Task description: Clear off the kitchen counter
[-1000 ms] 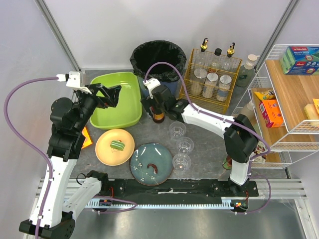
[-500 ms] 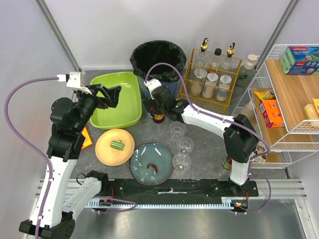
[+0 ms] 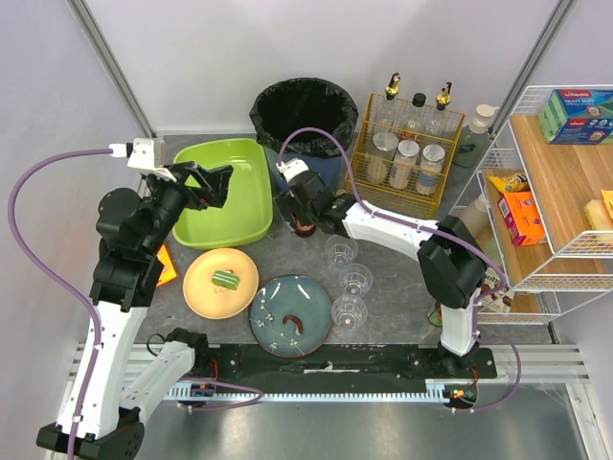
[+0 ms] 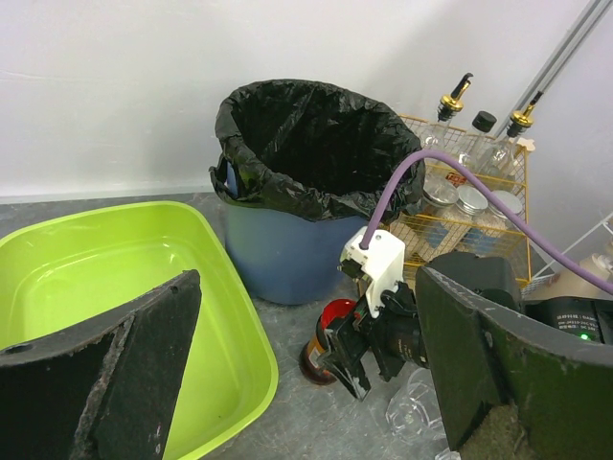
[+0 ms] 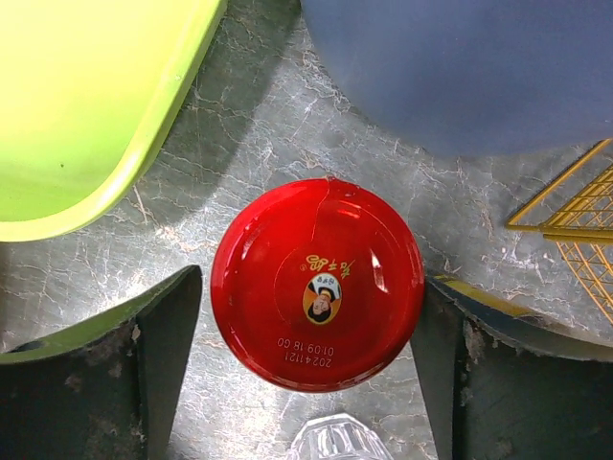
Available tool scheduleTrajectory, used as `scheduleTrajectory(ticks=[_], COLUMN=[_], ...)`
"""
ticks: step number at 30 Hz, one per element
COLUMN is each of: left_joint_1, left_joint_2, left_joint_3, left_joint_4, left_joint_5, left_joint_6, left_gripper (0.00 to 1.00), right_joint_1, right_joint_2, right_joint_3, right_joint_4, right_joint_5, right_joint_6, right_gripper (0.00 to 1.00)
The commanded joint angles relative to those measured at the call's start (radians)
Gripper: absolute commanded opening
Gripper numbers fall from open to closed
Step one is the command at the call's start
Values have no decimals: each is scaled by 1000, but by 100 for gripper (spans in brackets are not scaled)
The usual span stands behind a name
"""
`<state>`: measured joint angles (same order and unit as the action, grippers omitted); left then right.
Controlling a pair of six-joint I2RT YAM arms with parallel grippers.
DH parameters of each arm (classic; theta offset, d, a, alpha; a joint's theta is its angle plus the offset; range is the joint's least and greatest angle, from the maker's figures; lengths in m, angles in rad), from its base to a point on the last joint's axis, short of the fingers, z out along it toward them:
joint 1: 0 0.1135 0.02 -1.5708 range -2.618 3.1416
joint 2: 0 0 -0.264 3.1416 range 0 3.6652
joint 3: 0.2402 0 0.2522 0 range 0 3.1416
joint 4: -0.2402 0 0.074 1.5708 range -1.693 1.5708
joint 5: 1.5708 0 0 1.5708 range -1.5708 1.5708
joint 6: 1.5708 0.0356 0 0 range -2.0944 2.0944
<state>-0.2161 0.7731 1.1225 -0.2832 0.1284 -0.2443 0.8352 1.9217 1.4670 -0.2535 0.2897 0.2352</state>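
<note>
The right tool (image 5: 311, 321) has swung in over the jar (image 5: 318, 284), its jaws wide on either side of the red lid and not yet touching it. The jar stands on the bench (image 3: 397, 287) just in front of the bin (image 3: 305, 113), so a grasp looks close. The left tool (image 4: 306, 369), also wide and empty, hovers over the tub (image 3: 239, 206) left of the bin.
</note>
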Motion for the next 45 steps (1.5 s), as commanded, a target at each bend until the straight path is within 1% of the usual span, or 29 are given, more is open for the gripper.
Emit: scheduleTrajectory(ticks=[1, 5, 9, 12, 16, 19, 25, 30, 35, 38, 41, 45], left_joint_1=[-2, -3, 0, 0, -2, 0, -3, 0, -3, -3, -2, -2], left_joint_2=[-8, -9, -9, -11, -12, -12, -9, -9, -6, 5, 15, 23], left_joint_3=[5, 3, 3, 2, 3, 3, 16, 23, 23, 25, 28, 31], left_joint_4=[16, 16, 16, 16, 15, 15, 15, 16, 27, 36, 41, 42], left_joint_5=[-15, -16, -18, -21, -24, -27, -29, -29, -21, -12, -3, 4], left_joint_6=[34, 37, 40, 42, 42, 43, 48, 50, 43, 40, 39, 39], left_gripper=[98, 98, 98, 98, 98, 98, 98, 98, 98, 98, 98, 98], right_joint_1=[-4, -4, -4, -4, -4, -4, -16, -53, -125, -178, -234, -288], right_joint_2=[2, -12, -33, -69, -134, -174, -266, -352, -458, -506, -535, -559], right_joint_3=[39, 29, 15, 7, 7, 22, 84, 124, 113, 92, 76, 39], right_joint_4=[28, 55, 88, 102, 109, 103, 43, -15, -38, -56, -82, -87], right_joint_5=[29, 55, 55, 46, -18, -111, -244, -264, -258, -227, -160, -3], right_joint_6=[13, 21, 26, 24, -5, -74, -126, -86, -54, -53, -27, 36], right_gripper=[83, 68, 46, 35, 26, 19, 18, 18, 19, 20, 19, 19])
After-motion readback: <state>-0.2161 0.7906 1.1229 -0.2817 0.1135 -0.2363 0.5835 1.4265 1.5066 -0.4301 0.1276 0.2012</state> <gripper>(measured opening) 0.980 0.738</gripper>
